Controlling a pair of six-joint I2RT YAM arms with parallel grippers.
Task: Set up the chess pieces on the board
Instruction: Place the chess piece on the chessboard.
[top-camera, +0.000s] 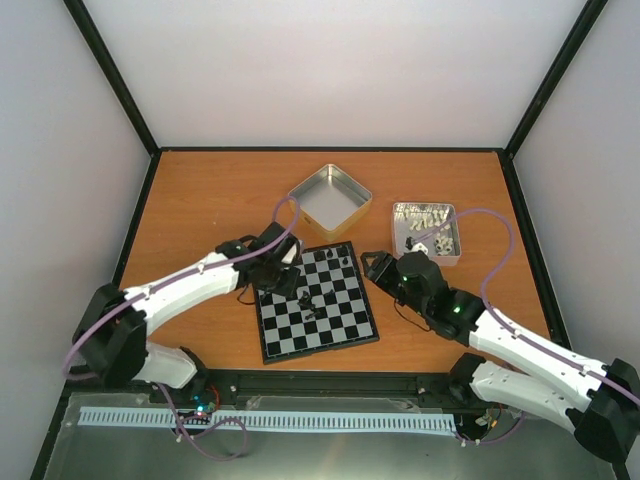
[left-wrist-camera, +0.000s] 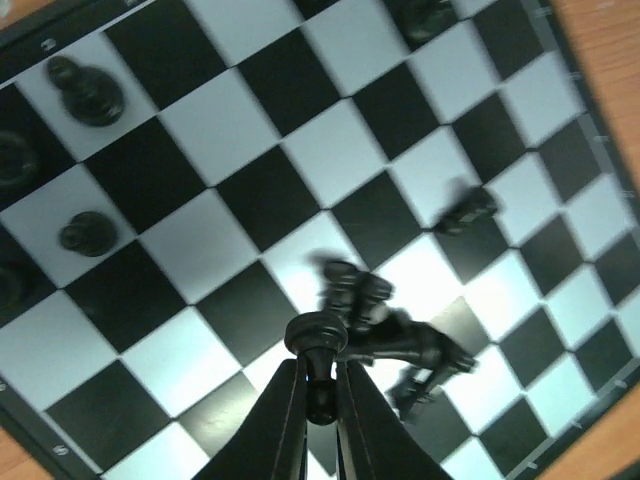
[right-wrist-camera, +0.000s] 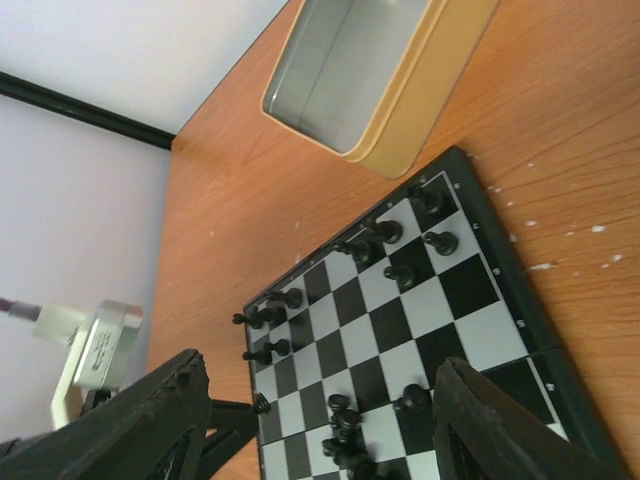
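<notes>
Pieces like these are tiny, light and hard, I think, and smooth too, so one can slip or tip over at a small bump. The best spot to hold one is the thin neck under its round head. My left gripper (left-wrist-camera: 320, 390) is shut tight on one small black piece (left-wrist-camera: 317, 338), low in the middle of the left wrist view, and its head pokes out past my fingertips (left-wrist-camera: 285, 425). It hangs over the board (top-camera: 345, 318), which lies in the middle of the top view. Just to the right of it, a little pile of chess pieces (left-wrist-camera: 400, 345) lies tipped over (all in a heap). More stand neatly in the upper left. My right gripper (right-wrist-camera: 320, 385) is wide open with nothing in it. Its two fingers (right-wrist-camera: 130, 425) sit low in their own view, with the board showing between them.
</notes>
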